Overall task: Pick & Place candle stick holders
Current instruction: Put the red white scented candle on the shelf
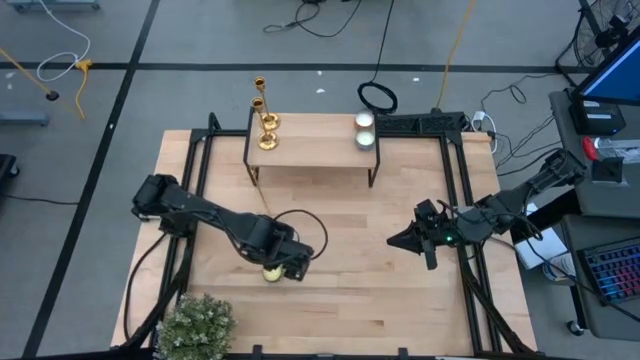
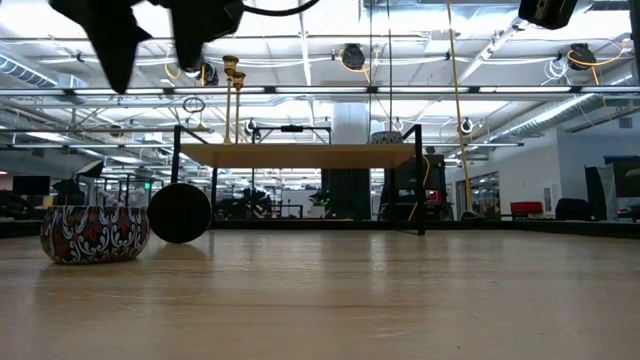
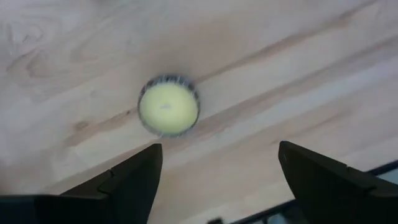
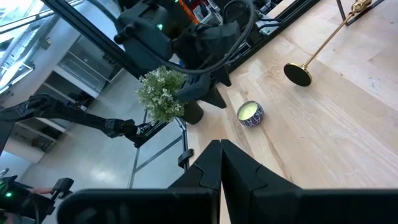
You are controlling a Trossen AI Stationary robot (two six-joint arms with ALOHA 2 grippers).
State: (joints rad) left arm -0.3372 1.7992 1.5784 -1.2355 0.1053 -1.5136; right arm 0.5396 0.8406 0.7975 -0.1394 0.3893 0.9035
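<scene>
Two gold candle stick holders (image 1: 265, 122) stand upright on the left end of a small raised wooden shelf (image 1: 315, 152) at the far middle; the low view shows them too (image 2: 233, 95). A third candle stick holder (image 4: 323, 46) lies on its side on the table, its round dark base (image 2: 180, 212) toward the near side. My left gripper (image 3: 217, 180) hangs open, pointing down, above a small patterned tin with a yellow candle (image 3: 168, 106), and touches nothing. My right gripper (image 4: 221, 165) is shut and empty, held above the table's right part (image 1: 405, 240).
Two small candles (image 1: 365, 131) sit on the shelf's right end. A potted plant with pale flowers (image 1: 195, 325) stands at the near left corner. A black frame borders the table's left and right sides. Bare wood lies between the two arms.
</scene>
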